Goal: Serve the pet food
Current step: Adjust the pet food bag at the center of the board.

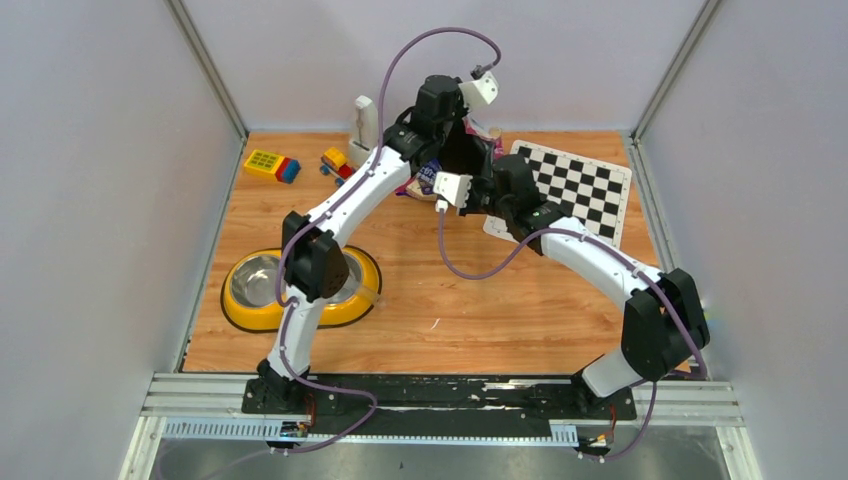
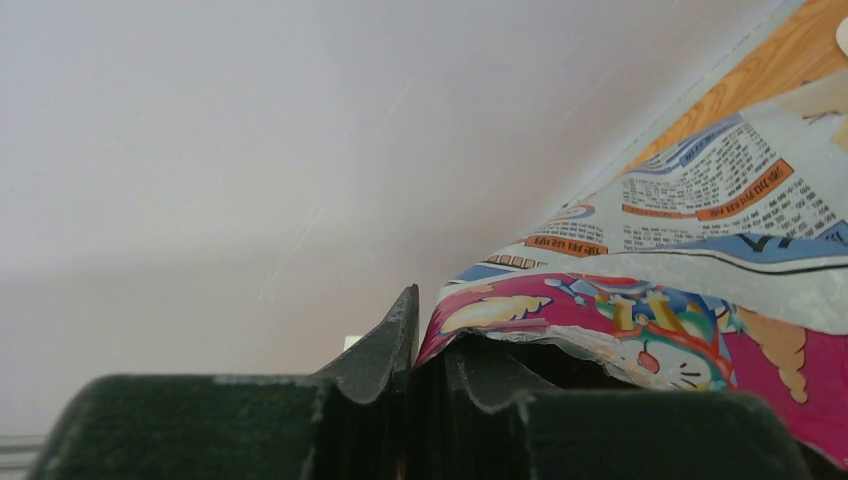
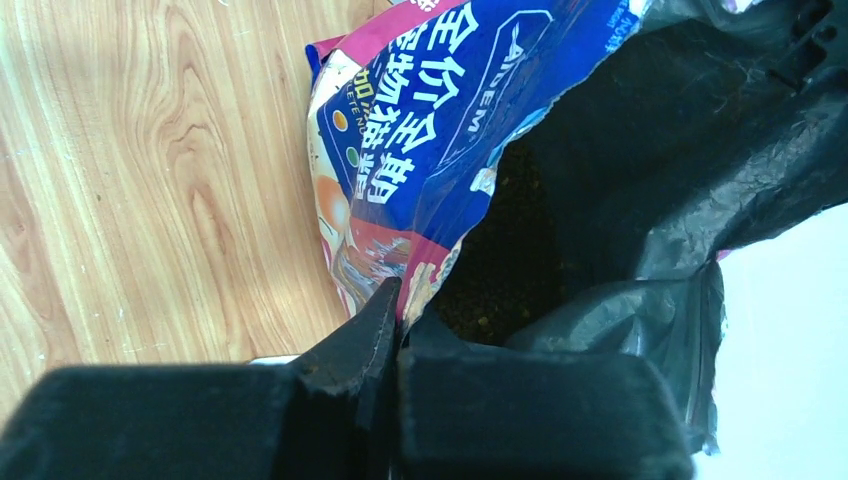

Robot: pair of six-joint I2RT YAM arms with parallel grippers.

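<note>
The left gripper point(image 2: 425, 335) and right gripper point(image 3: 402, 310) are each clamped narrowly on the bag point(image 3: 430, 120) rim. At the table's point(image 1: 500, 300) 12 o'clock, the bag's mouth gapes upward. Kibble point(image 3: 500, 270) shows inside.

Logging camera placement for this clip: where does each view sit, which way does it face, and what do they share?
Top external: above and behind the bases, facing down on the wooden table; both whole arms show.
Left wrist: on the left arm, facing past the left jaws to the pale wall; they pinch the cat food bag rim.
Right wrist: on the right arm, facing down into the bag's open mouth at kibble; the right jaws pinch its edge.
Shared: all three show the bag.
</note>
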